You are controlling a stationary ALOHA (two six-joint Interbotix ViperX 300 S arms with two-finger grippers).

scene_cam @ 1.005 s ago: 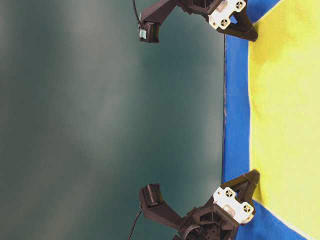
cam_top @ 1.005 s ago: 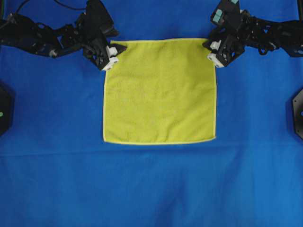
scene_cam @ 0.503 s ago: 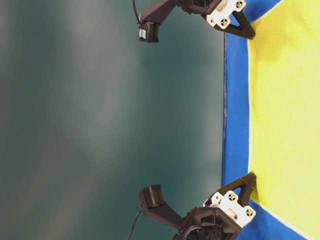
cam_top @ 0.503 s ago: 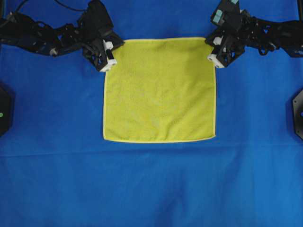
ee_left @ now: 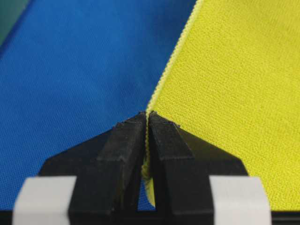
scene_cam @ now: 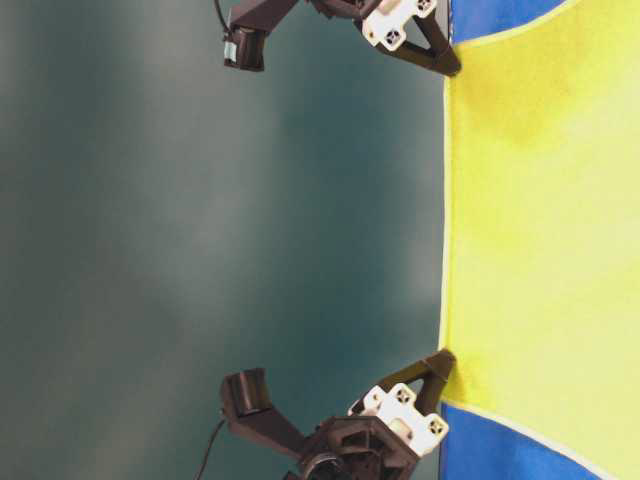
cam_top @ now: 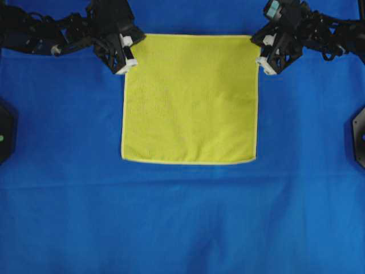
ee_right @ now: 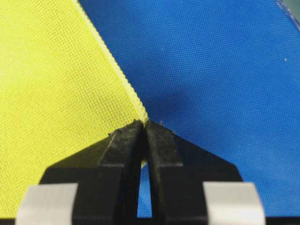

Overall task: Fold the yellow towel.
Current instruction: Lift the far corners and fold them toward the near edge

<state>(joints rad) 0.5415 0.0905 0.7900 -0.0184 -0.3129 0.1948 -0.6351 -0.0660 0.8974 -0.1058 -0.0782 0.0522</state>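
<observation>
Looking down, the yellow towel [cam_top: 189,98] lies on the blue cloth [cam_top: 182,217], far corners pinched by the left gripper [cam_top: 130,52] and right gripper [cam_top: 262,56]. From table level its far edge runs taut between them, evidently soft and light. Wrist views show hems clamped; corners seem the place to grip.

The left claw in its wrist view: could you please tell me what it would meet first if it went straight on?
The left claw already pinches the yellow towel by its hem, so that comes first; the blue cloth probably lies beyond.
</observation>
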